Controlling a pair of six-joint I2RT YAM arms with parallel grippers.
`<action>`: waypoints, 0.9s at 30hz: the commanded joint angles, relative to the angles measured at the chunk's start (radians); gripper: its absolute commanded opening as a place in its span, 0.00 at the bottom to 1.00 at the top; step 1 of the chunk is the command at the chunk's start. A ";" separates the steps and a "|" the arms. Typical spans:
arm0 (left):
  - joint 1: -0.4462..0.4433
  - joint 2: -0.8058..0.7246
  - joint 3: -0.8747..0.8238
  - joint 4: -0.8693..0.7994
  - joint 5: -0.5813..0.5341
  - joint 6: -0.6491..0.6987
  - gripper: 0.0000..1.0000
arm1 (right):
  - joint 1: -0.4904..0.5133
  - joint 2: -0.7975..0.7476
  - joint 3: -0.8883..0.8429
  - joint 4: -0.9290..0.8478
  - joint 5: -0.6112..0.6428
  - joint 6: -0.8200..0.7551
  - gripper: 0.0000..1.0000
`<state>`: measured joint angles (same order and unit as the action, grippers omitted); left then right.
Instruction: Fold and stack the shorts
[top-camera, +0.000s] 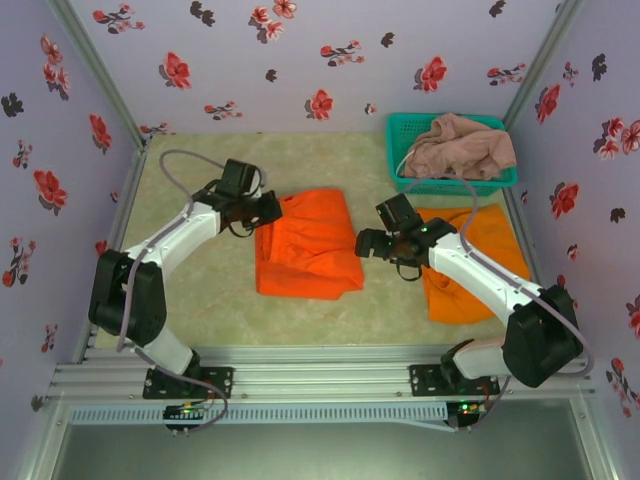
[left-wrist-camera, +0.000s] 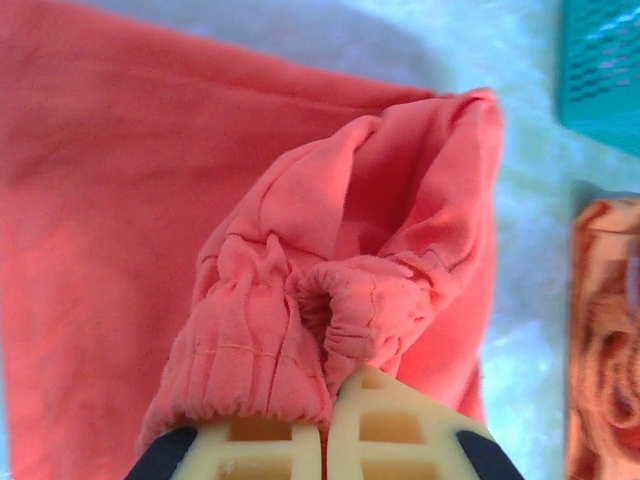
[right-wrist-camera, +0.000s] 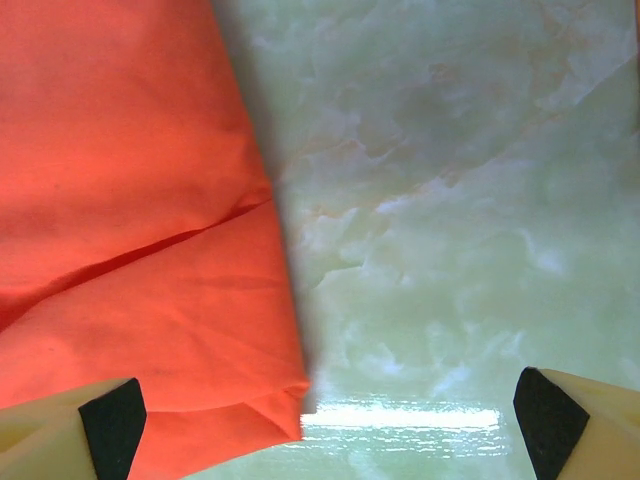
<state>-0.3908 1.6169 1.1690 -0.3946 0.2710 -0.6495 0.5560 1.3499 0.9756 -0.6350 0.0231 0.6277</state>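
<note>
Floral-paper walls (top-camera: 300, 60) on three sides, pale marble-look table (top-camera: 200, 290) below.

Mid-table: centre orange shorts (top-camera: 310, 250), lying mostly flat in a rough rectangle. Poss. doubled over once already; can't confirm from these views.

Left gripper (top-camera: 262, 212) clenched on the gathered waistband at the shorts' left rear corner. In wrist view, cloth bunched up and pinched btwn the pads, jaws closed tight on it.

Right gripper (top-camera: 368, 243) released, jaws wide, nothing btwn them. Hovering just beside the same shorts' right edge; in wrist view, orange hem corner by one finger, bare table under the rest.

Second orange shorts (top-camera: 495, 245) to the right, partly under the right arm, spread loosely and wrinkled. No tidy fold visible there.

Pink-beige shorts (top-camera: 462, 148) heaped in the teal basket (top-camera: 400, 135) at rear right, not yet taken out.

Progress, as a judgement: early. Looks like fold of pair no. 1 in hand, prob. with the waistband about to be let go. Pairs 2 & 3 yet to be folded. No stack anywhere yet, so most of the job left.
</note>
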 joint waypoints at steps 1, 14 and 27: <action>0.062 0.057 -0.079 0.027 0.026 0.050 0.00 | -0.005 -0.020 -0.018 -0.025 0.001 -0.018 0.99; 0.135 0.050 -0.071 0.122 0.041 0.091 0.56 | -0.005 -0.065 -0.081 0.067 -0.102 -0.038 0.99; -0.042 -0.317 -0.321 0.230 0.126 -0.171 0.99 | -0.010 -0.191 -0.213 0.294 0.026 -0.089 0.99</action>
<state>-0.4065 1.2942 0.9314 -0.2058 0.3645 -0.7193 0.5552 1.1889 0.7609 -0.4149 -0.0246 0.5644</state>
